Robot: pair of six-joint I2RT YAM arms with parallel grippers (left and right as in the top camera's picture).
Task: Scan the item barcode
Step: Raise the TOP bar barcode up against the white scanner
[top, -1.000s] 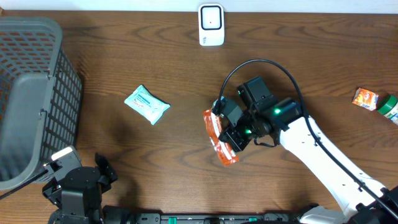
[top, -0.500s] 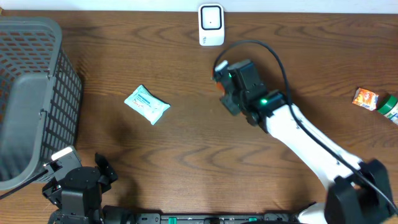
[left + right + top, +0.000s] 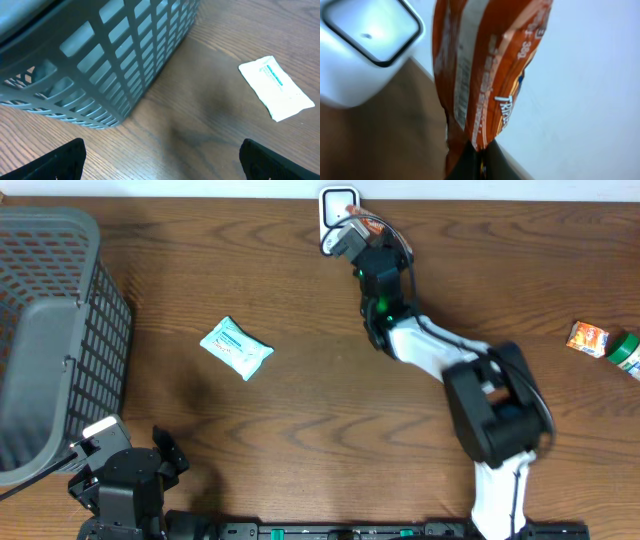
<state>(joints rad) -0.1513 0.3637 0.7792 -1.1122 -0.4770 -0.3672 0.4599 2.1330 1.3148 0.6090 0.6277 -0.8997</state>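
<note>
My right gripper (image 3: 479, 150) is shut on the bottom edge of an orange snack packet (image 3: 485, 65) and holds it upright, close to the white barcode scanner (image 3: 370, 45). In the overhead view the right gripper (image 3: 357, 238) is at the table's far edge, directly in front of the scanner (image 3: 334, 198), with a bit of the orange packet (image 3: 373, 225) showing beside it. The packet's barcode cannot be made out. My left gripper (image 3: 162, 167) is open above bare wood with nothing between its fingers.
A grey mesh basket (image 3: 50, 330) stands at the left, close to the left gripper, its wall (image 3: 115, 60) in the upper left of the left wrist view. A white and teal wipes packet (image 3: 236, 348) lies left of centre. A small orange packet (image 3: 586, 338) and a green item (image 3: 627, 352) lie at the right edge.
The right arm has lifted the orange packet from the middle of the table and carried it to the far edge, up to the scanner. The left arm has not moved.
</note>
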